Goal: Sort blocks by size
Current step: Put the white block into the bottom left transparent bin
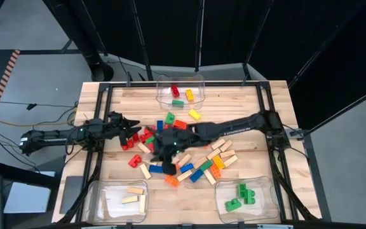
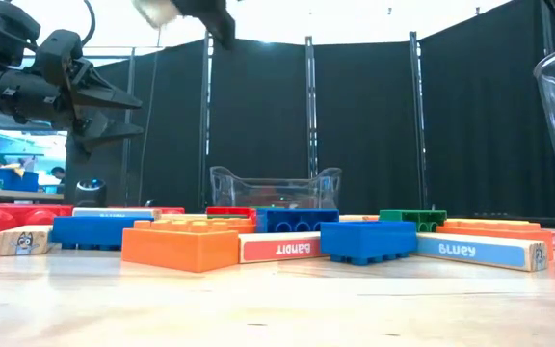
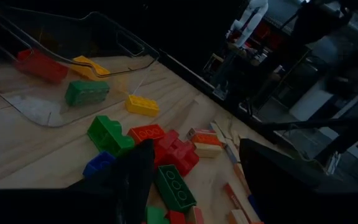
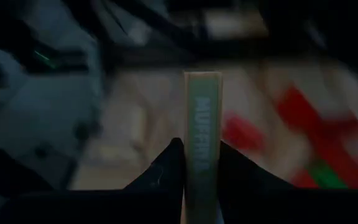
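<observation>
- Still mostly unsorted: blocks (image 1: 170, 143), studded bricks and pale bars in red, blue, green, yellow, orange and tan, heaped across the middle of the table (image 1: 246, 105) in the high view, trailing toward 4 o'clock.
- Partly done, as a judgement: a handful of bricks in the far bin (image 1: 180, 91) at 12 o'clock (red, green, yellow), tan bars in the near-left bin (image 1: 121, 199) at 7 o'clock, green bricks in the near-right bin (image 1: 246, 198) at 5 o'clock.
- Left over: dozens on the wood, so well short of halfway.
- One yellow brick (image 1: 194, 114) lying loose just outside the far bin, toward 1 o'clock from the heap.
- Pinched on a pale printed bar (image 4: 201, 155), standing on edge between the fingers in the right wrist view: right gripper (image 1: 168, 156), reaching in from 3 o'clock over the near side of the heap.
- Spread wide and holding nothing: left gripper (image 1: 131, 127), hovering at the heap's 9 o'clock edge over red bricks.
- In the way: bricks touching and overlapping in the pile, leaving little clear room around any single one; both arms crowded over the same patch, so a brush between them seems possible.
- Around the table: black curtains behind, cables on the floor at 9 o'clock.
</observation>
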You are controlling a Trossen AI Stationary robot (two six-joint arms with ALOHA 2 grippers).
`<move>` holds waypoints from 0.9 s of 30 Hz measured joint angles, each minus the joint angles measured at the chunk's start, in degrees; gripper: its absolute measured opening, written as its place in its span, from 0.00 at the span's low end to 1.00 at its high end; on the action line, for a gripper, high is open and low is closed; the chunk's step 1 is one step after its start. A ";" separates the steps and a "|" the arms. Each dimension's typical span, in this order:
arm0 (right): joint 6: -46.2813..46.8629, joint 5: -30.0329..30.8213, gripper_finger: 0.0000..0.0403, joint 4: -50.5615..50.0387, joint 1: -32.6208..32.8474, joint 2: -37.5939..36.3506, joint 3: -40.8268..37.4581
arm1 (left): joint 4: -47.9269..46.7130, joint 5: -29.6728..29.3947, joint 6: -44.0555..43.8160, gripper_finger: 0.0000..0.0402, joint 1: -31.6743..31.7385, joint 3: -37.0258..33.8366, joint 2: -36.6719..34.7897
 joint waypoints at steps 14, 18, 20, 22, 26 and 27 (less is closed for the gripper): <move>2.51 -9.35 0.19 24.91 3.68 11.02 0.17 | 0.02 -0.09 -0.08 0.61 0.00 -0.02 1.47; 4.62 -13.82 0.19 25.73 3.81 16.02 5.50 | 0.03 -0.08 -0.08 0.61 0.00 -0.02 1.49; 5.66 -16.74 0.19 25.28 3.81 19.38 9.22 | 0.11 -0.09 -0.08 0.61 -0.02 -0.02 1.53; 6.70 -19.41 0.19 24.99 3.79 22.69 13.44 | 0.02 -0.07 -0.08 0.61 0.00 -0.02 1.53; 11.56 -26.20 0.19 25.06 3.41 27.15 20.13 | 0.04 -0.07 -0.09 0.61 0.00 -0.02 1.66; 13.21 -27.40 0.21 25.02 3.35 27.93 21.17 | 0.02 -0.07 -0.09 0.61 -0.01 -0.02 1.64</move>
